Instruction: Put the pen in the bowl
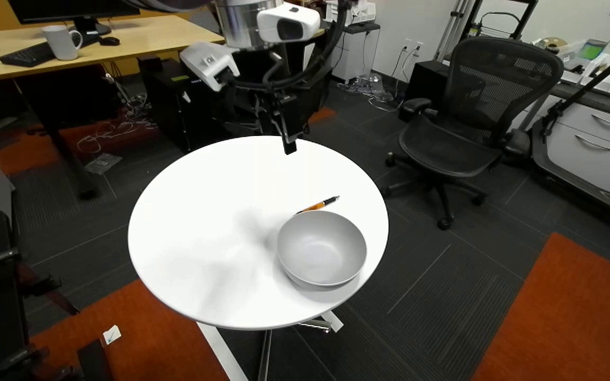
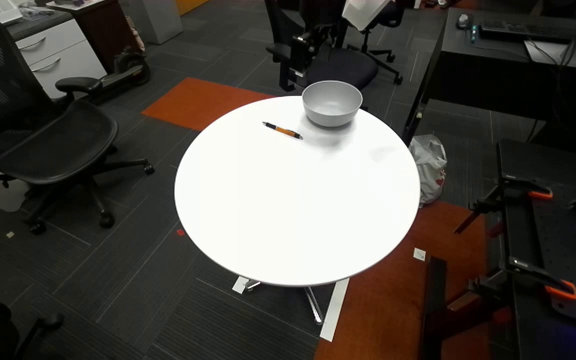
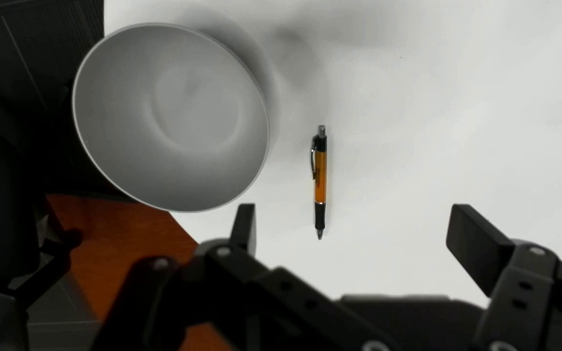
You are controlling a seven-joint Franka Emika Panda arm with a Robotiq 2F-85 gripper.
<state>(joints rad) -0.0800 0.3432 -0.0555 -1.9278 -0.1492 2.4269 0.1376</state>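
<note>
The orange pen (image 3: 320, 178) with black ends lies flat on the white round table (image 3: 417, 122), close beside the bowl but apart from it. The pen also shows in both exterior views (image 1: 317, 205) (image 2: 283, 130). The light grey bowl (image 3: 178, 117) stands upright and empty near the table's edge. It shows in both exterior views (image 1: 322, 248) (image 2: 332, 105). My gripper (image 3: 359, 234) is open and empty. In the wrist view the pen's tip reaches between the fingers, nearer the left one. In an exterior view the gripper (image 1: 286, 140) hangs above the table's far edge.
A black mesh chair (image 1: 458, 116) stands beside the table. A desk (image 1: 151, 37) with a mug (image 1: 62, 42) is behind the arm. In an exterior view a black bench with orange-tipped clamps (image 2: 543, 240) stands beside the table.
</note>
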